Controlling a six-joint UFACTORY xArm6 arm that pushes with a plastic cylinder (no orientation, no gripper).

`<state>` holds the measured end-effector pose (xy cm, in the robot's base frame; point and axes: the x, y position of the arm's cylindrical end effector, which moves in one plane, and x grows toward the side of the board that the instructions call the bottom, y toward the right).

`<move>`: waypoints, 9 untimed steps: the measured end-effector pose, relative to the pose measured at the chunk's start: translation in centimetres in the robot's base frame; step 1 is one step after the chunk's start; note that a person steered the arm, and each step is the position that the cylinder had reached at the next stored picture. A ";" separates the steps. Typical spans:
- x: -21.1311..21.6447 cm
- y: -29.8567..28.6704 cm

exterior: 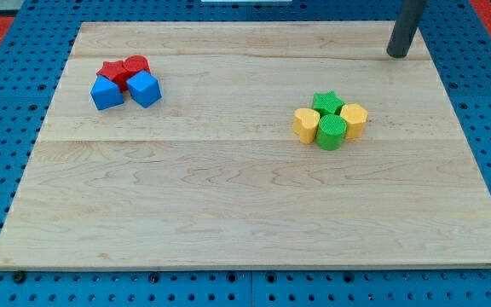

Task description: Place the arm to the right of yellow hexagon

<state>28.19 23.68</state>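
Note:
My tip point(397, 55) rests on the board near the view's top right corner, and the dark rod rises out of frame above it. A cluster of blocks sits right of the board's centre. It holds a green star point(327, 103), a green cylinder point(332, 133), a yellow block point(306, 124) on the left and a yellow hexagon-like block point(354, 120) on the right. My tip is above and to the right of the yellow hexagon, well apart from it and touching no block.
A second cluster sits at the view's upper left: a red star point(112, 72), another red block point(135, 66) and two blue blocks point(106, 93) point(144, 89). The wooden board point(228, 213) lies on a blue perforated table.

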 end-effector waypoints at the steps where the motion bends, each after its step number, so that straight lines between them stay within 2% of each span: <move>1: 1.4 -0.4; 4: 9.1 -0.7; 6: 9.3 -0.9; 7: 9.3 1.4; 9: 12.5 -5.2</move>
<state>40.73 18.45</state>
